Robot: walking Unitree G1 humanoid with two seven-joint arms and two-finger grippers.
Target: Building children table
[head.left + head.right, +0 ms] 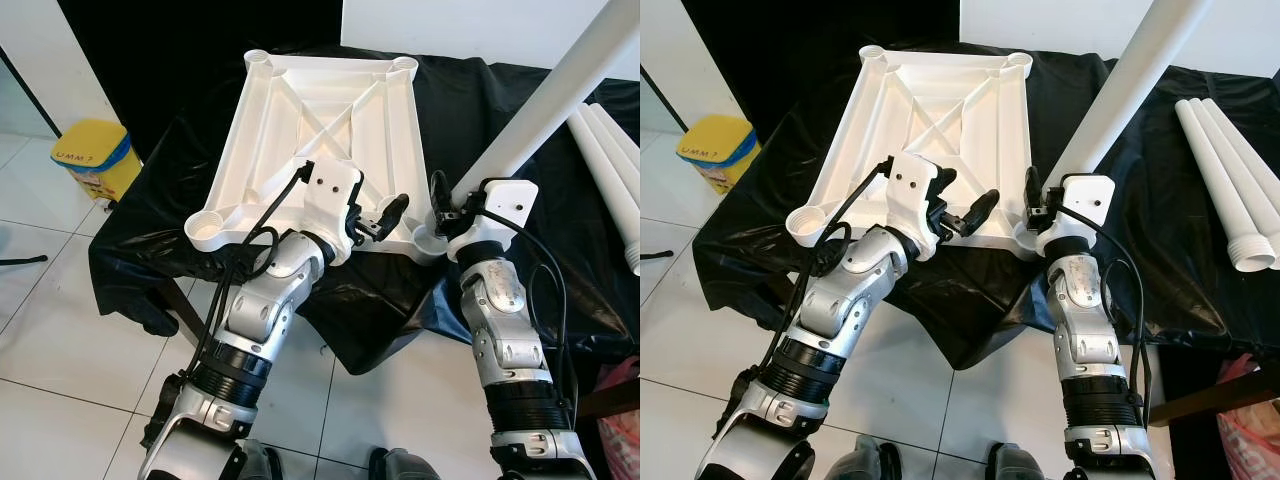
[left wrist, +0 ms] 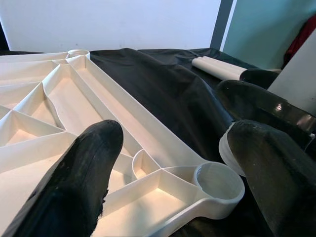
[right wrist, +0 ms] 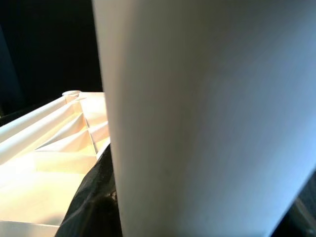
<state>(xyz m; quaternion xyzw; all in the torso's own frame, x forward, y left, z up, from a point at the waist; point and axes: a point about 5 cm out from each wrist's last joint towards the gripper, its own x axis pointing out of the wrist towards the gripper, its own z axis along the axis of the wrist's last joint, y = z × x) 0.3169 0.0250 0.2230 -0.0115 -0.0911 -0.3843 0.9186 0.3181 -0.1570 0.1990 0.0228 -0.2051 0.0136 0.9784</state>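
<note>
- Floor: white glossy tiles with dark grout lines.
- Black cloth: covers the work surface, hangs over its near edge in folds.
- Yellow bin: blue band around it, stands on the floor at the left, beside the draped cloth.
- White wall: behind the surface; black backdrop to its left.
- Lighting: bright, even.

White parts on black

The tabletop and legs are plain white, the cloth over the worktop black, the bin yellow with blue trim.
</note>
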